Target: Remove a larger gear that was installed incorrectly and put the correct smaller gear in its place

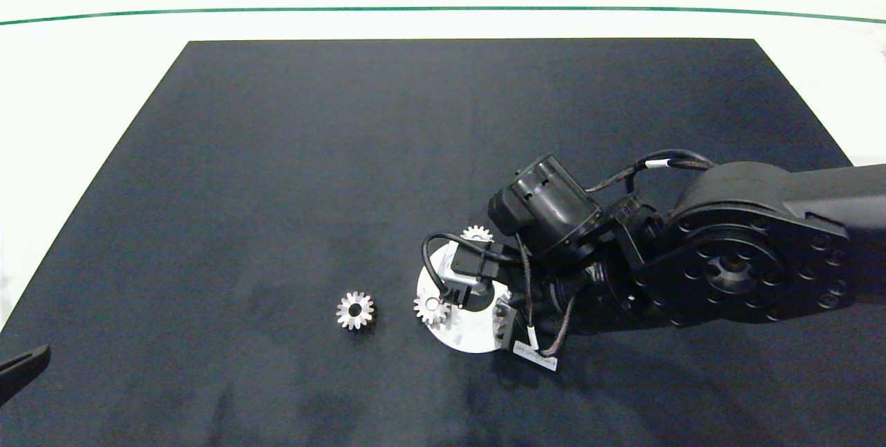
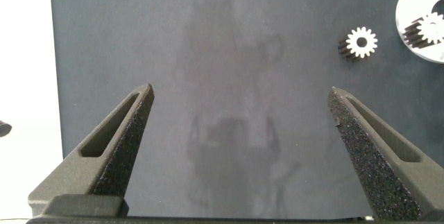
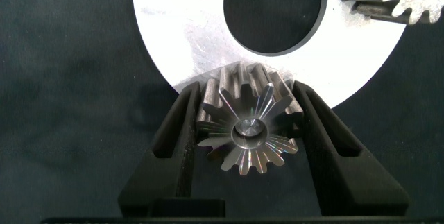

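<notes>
The larger gear [image 3: 246,132], silver with long pointed star-like teeth, stands on its pin at the right edge of the round white plate [image 3: 173,37]. My right gripper [image 3: 246,92] is shut on it, one finger pressed against each side. Two smaller gears sit on the plate: one [image 1: 430,308] at its left edge and one [image 1: 477,233] at its far edge. A third smaller gear [image 1: 355,310] lies loose on the mat to the left of the plate. My left gripper [image 2: 239,96] rests open at the mat's front left corner, holding nothing.
A black mat [image 1: 346,156] covers the white table. The plate has a large round hole [image 3: 274,9] in its middle. My right arm [image 1: 727,253] and its cables hang over the plate's right half and hide it from above.
</notes>
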Available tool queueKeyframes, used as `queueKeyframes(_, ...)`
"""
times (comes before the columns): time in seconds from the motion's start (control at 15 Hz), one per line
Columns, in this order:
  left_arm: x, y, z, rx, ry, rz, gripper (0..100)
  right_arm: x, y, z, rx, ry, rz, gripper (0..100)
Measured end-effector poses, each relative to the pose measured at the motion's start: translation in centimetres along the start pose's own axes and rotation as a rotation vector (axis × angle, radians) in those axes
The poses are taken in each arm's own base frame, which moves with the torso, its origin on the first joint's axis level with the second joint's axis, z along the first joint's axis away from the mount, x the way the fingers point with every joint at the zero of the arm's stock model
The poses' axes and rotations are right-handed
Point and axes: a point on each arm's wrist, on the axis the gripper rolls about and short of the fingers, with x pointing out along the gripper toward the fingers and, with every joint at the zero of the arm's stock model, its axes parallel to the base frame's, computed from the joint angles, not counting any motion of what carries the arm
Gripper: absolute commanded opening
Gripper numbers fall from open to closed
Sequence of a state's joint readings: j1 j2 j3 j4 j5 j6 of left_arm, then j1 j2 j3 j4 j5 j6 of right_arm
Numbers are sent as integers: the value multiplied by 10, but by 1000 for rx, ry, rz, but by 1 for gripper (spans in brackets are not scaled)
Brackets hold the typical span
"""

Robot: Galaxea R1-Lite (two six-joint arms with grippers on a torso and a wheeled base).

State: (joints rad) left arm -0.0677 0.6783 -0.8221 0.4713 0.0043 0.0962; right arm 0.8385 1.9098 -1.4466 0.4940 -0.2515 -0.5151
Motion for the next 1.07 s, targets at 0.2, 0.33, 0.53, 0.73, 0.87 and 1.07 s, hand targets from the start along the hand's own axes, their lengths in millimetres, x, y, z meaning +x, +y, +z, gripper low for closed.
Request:
queueKeyframes(0.2,0,0,0,0,0,0,100,0,0,0,0,1,1,31)
queueKeyframes(0.33,0,0,0,0,0,0,100,0,0,0,2,0,1,31)
queueKeyframes(0.53,0,0,0,0,1,0,100,-4,-1,0,5,-7,1,31)
queueKeyframes(0.73,0,0,0,0,1,-1,100,-8,-3,2,10,-25,-5,31)
queueKeyframes(0.87,0,0,0,0,1,0,100,-13,-4,5,13,-45,-12,31)
queueKeyframes(1.07,0,0,0,0,1,2,100,-23,-3,8,8,-77,-18,31)
